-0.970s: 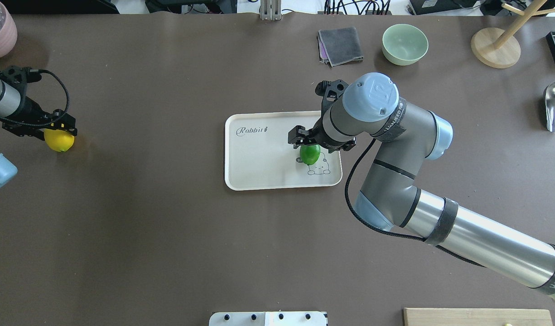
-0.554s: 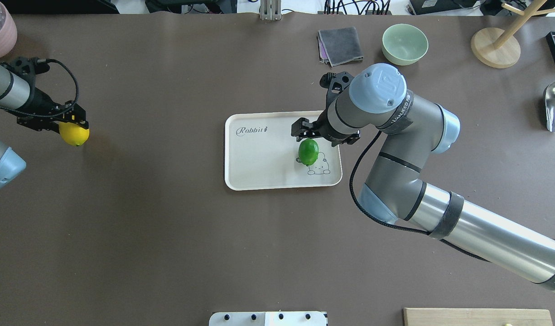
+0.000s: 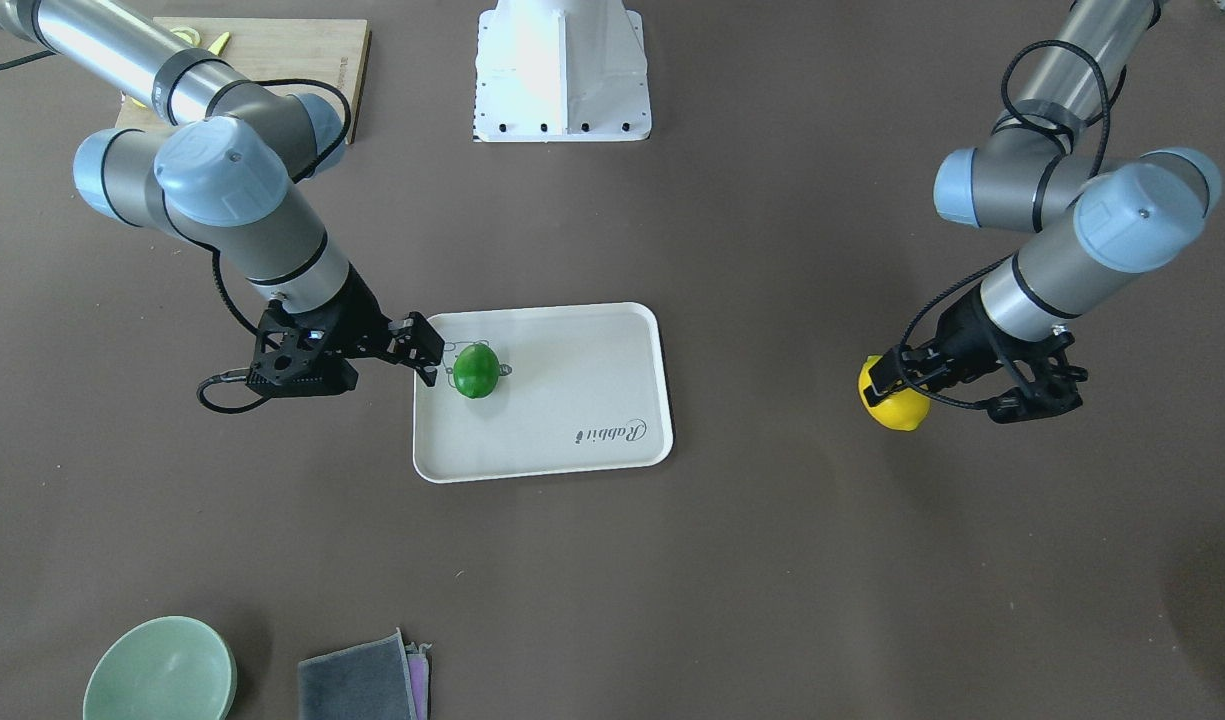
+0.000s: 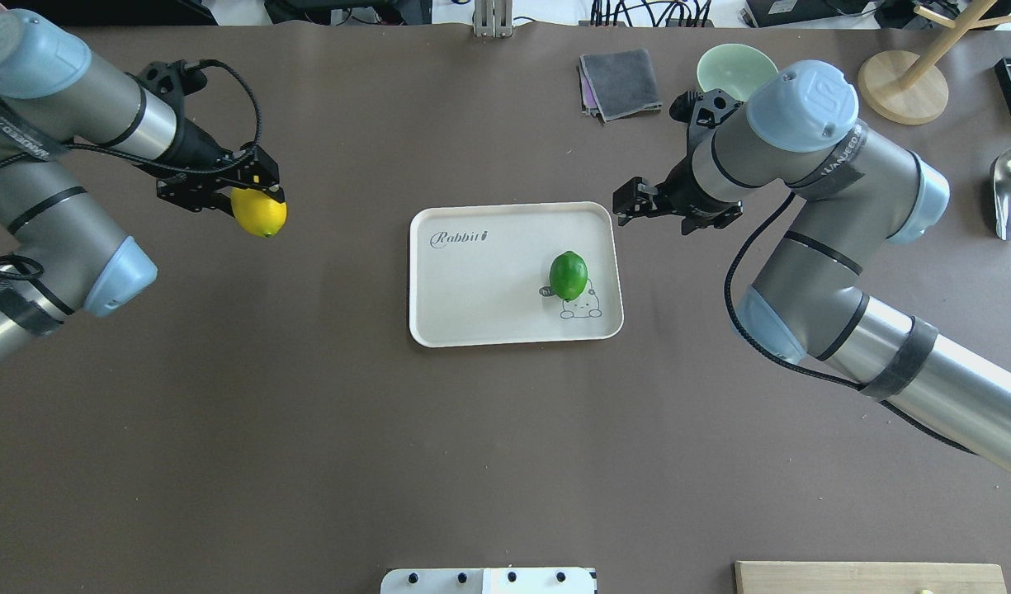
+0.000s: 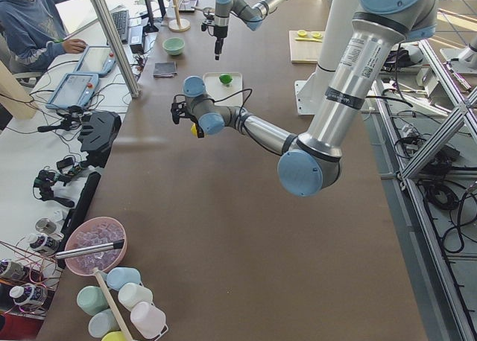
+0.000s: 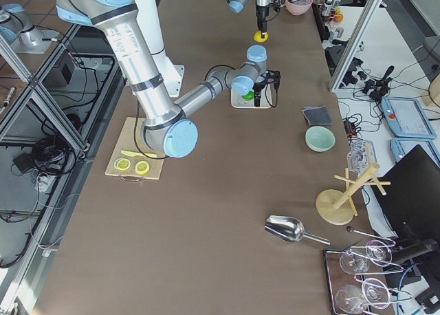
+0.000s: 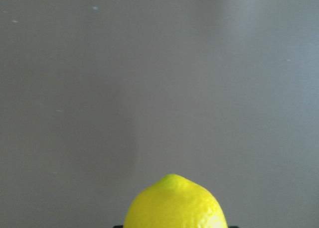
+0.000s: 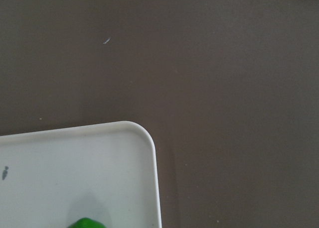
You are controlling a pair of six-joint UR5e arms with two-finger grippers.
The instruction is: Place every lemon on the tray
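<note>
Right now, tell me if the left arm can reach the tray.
Probably yes. The left gripper holds the yellow lemon, only bare table lies between it and the tray, the green lemon sits toward the tray's other side, and the right gripper hangs outside its corner.

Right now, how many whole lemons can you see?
2. The green lemon lies on the tray, free of any gripper. The yellow lemon is held in the left gripper, off the tray on the robot's left side. No others show.
</note>
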